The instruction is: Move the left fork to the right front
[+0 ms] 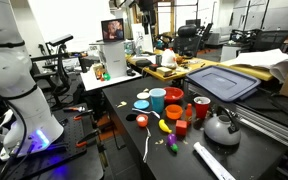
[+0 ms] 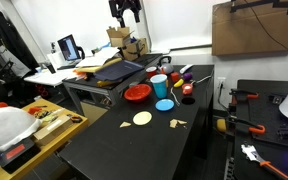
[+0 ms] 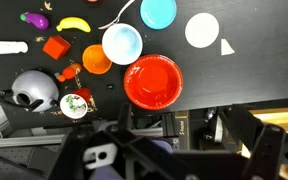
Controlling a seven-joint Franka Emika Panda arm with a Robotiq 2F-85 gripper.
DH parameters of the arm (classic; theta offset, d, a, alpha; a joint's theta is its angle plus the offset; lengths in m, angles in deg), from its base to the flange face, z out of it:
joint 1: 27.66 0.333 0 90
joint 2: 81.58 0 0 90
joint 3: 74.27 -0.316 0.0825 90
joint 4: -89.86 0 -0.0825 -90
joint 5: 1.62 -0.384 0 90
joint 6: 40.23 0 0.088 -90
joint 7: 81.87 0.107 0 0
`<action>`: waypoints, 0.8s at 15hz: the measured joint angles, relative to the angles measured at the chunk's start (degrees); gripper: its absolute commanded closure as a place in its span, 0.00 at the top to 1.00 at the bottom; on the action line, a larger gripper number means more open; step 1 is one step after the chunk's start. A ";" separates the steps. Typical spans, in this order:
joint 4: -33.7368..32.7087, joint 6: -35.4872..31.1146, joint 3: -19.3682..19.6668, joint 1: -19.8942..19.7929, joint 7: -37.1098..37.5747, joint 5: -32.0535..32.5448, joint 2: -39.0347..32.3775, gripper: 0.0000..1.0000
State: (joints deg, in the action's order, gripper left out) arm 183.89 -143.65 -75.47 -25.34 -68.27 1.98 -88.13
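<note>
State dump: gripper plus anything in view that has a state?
gripper: raised high, holding nothing; open
left fork: lying flat on the table, ungrasped
kettle: upright
red bowl: upright, empty
blue cup: upright, empty

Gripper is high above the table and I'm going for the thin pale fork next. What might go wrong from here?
1. The thin pale curved fork lies flat on the black table; the gripper, now high above, may scrape the surface or slip off it.
2. The yellow banana and small purple toy sit nearby and may get knocked.
3. The wider flat white strip nearby may be mistaken for it.
</note>
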 measured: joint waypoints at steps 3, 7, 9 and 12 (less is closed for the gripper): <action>-1.73 1.51 -0.20 0.26 -2.03 -0.67 0.00 1.00; -3.24 2.51 -0.60 0.50 -3.38 -0.89 -0.10 1.00; -4.04 3.24 -0.91 0.53 -3.41 -0.89 -0.27 1.00; -5.74 4.36 -1.25 0.80 -3.41 -0.89 -0.84 1.00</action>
State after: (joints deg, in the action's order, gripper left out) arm 178.15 -139.29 -76.72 -24.54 -71.68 1.10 -88.98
